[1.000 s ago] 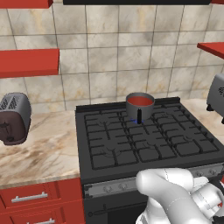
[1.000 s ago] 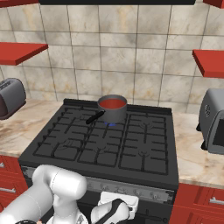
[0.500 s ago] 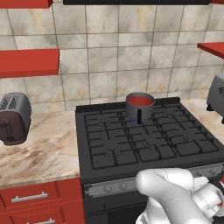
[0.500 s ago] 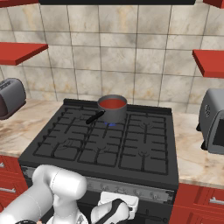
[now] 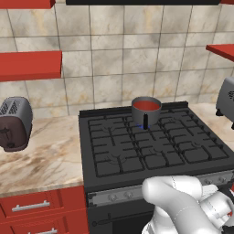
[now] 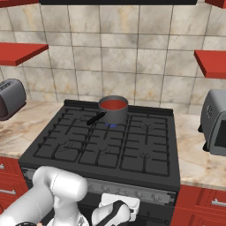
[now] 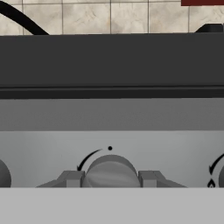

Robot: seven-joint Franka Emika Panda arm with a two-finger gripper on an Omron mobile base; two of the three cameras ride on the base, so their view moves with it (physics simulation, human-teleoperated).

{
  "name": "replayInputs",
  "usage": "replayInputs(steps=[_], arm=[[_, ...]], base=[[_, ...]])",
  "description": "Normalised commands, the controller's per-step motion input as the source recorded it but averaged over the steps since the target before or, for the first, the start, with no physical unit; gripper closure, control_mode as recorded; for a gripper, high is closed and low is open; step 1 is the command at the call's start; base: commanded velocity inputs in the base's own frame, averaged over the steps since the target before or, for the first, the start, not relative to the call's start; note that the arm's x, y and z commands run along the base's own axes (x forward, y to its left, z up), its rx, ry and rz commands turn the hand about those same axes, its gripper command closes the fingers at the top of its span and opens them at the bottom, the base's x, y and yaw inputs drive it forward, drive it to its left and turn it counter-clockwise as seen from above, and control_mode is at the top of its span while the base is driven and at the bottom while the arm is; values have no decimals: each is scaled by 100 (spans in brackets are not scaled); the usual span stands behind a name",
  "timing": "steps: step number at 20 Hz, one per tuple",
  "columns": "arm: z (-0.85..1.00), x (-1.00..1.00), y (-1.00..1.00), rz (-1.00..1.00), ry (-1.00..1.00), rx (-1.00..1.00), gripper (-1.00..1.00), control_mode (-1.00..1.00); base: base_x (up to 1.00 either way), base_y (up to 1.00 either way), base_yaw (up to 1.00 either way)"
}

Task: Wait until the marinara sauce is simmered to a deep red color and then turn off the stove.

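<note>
Sauce (image 5: 146, 105) is red, sitting in the saucepan (image 6: 113, 110) on a rear burner of the stove (image 5: 151, 151), well back from the gripper (image 7: 111, 178). Gripper is low at the front strip, fingers (image 7: 72, 178) clamped either side of a knob (image 7: 111, 171). Hand view gives the knob close-up; right base view catches a blue flame under the pan.
</note>
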Motion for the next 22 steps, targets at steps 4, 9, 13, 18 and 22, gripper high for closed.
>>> replayInputs(steps=[4, 9, 13, 18, 22], arm=[[0, 0, 0, 0, 0, 0, 100, -100], [0, 0, 0, 0, 0, 0, 100, -100], [0, 0, 0, 0, 0, 0, 100, -100], [0, 0, 0, 0, 0, 0, 100, -100], [0, 0, 0, 0, 0, 0, 100, -100]], base=[[0, 0, 0], [0, 0, 0], [0, 0, 0], [0, 0, 0], [0, 0, 0]])
